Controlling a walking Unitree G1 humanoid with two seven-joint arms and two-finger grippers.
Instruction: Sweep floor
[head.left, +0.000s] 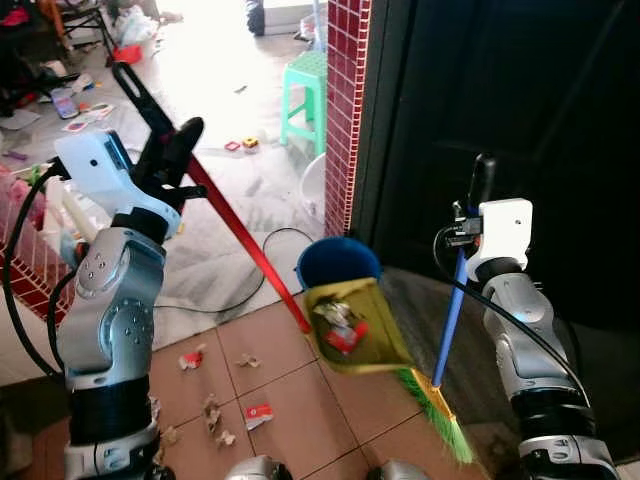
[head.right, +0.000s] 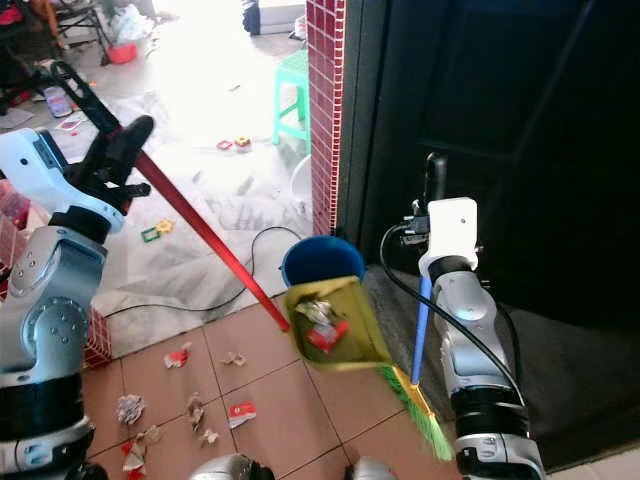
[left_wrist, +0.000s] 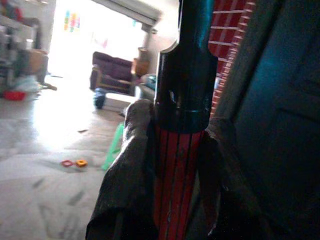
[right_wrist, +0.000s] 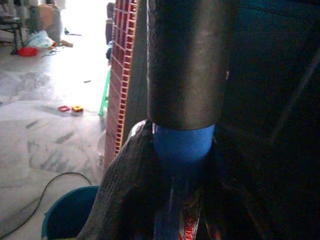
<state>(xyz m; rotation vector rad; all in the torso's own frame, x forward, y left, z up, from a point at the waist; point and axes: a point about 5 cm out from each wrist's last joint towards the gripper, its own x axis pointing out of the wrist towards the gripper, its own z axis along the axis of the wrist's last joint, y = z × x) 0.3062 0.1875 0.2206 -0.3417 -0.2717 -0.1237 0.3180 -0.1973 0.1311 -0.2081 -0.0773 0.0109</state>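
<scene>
Dustpan (head.left: 362, 325): yellow plastic, slight sheen; long red handle (head.left: 245, 245) ribbed, glossy, black plastic grip at top. Broom (head.left: 440, 405): green synthetic bristles, smooth blue shaft, matt black rubbery grip. Bucket (head.left: 338, 262): blue plastic, smooth. Stool (head.left: 305, 95): green plastic. Pillar (head.left: 346, 110): small glazed red tiles. Floor (head.left: 300, 410): matt terracotta tiles, crumpled paper scraps (head.left: 215, 415) on it. Arms: brushed silver metal, white plastic wrist housings. Gripper fingers (left_wrist: 125, 190): dull black, rough-textured.
</scene>
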